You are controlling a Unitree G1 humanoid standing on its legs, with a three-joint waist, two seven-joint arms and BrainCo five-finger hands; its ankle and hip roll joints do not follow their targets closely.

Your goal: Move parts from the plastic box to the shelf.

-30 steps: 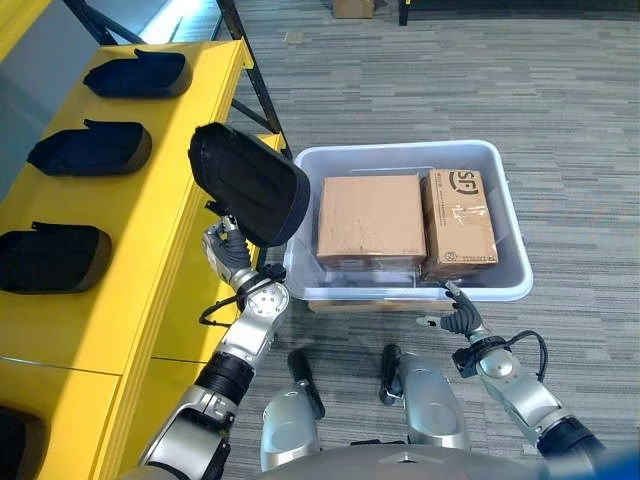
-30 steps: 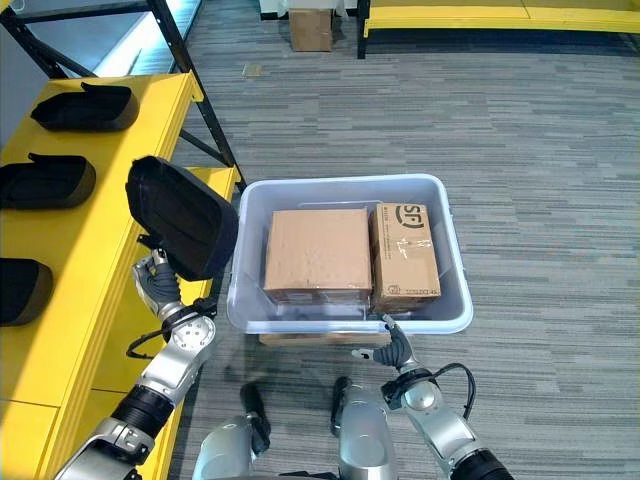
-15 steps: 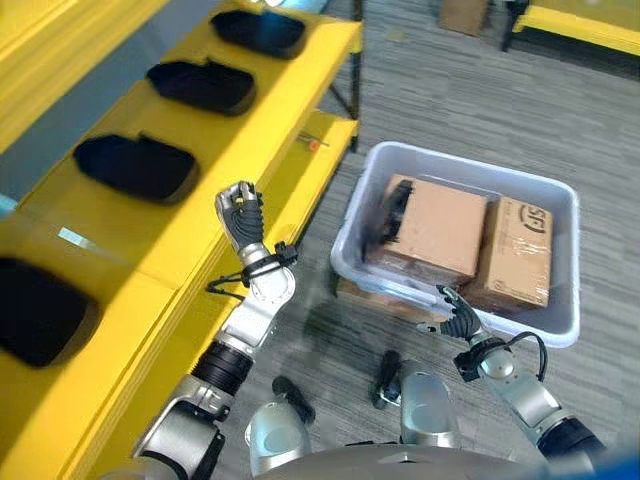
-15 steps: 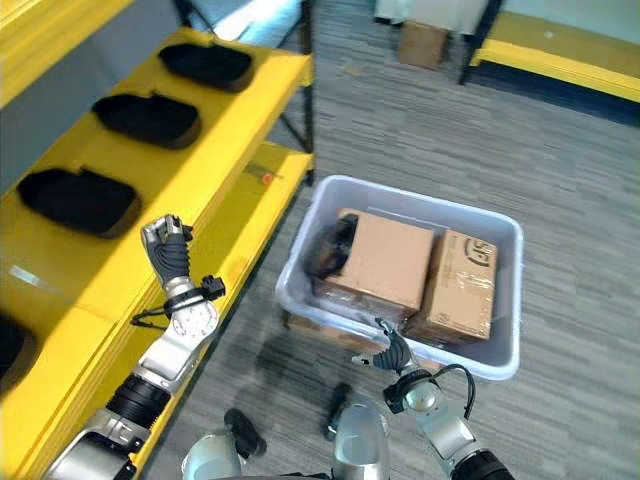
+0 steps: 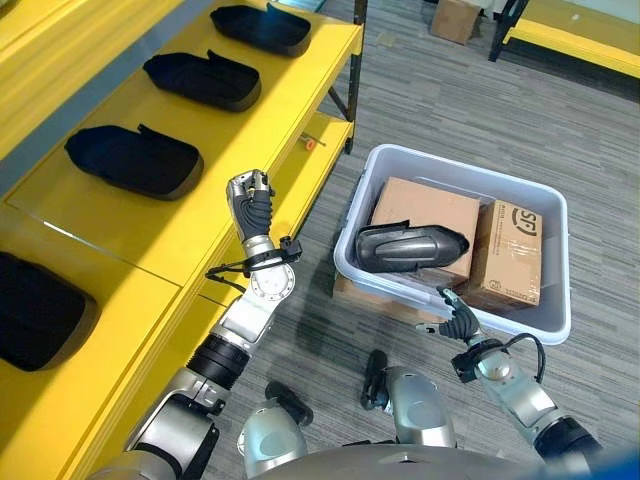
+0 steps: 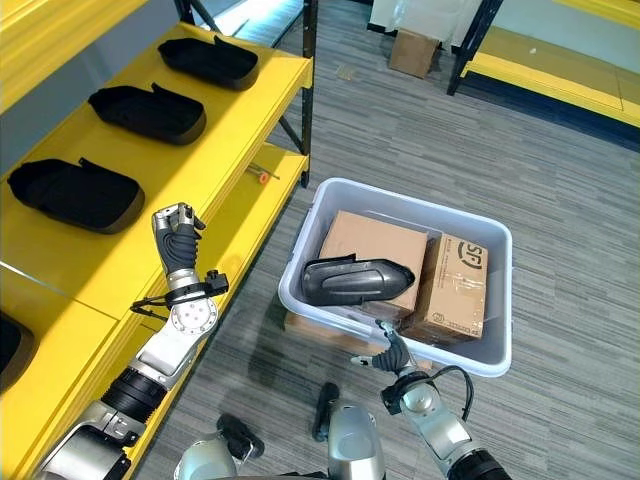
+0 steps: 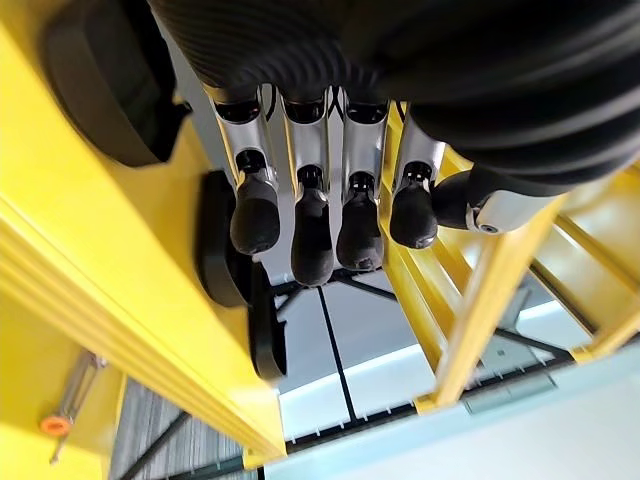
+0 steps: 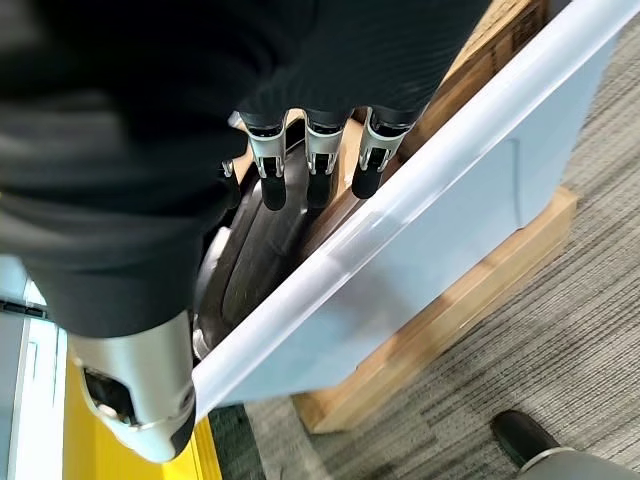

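In the head views, a dark part (image 5: 410, 246) is lying on cardboard boxes (image 5: 425, 215) in the plastic box (image 6: 400, 345), right of the shelf (image 6: 120, 255). The left hand (image 5: 251, 203) is rising empty.

In the left wrist view, its fingers (image 7: 300, 225) are nearly closed.

In the right wrist view, the right hand (image 8: 310, 170) is hanging relaxed at the box's near wall.

Black part (image 5: 410, 246) left left robot hand (image 5: 252, 203) (now empty), landed on boxes.
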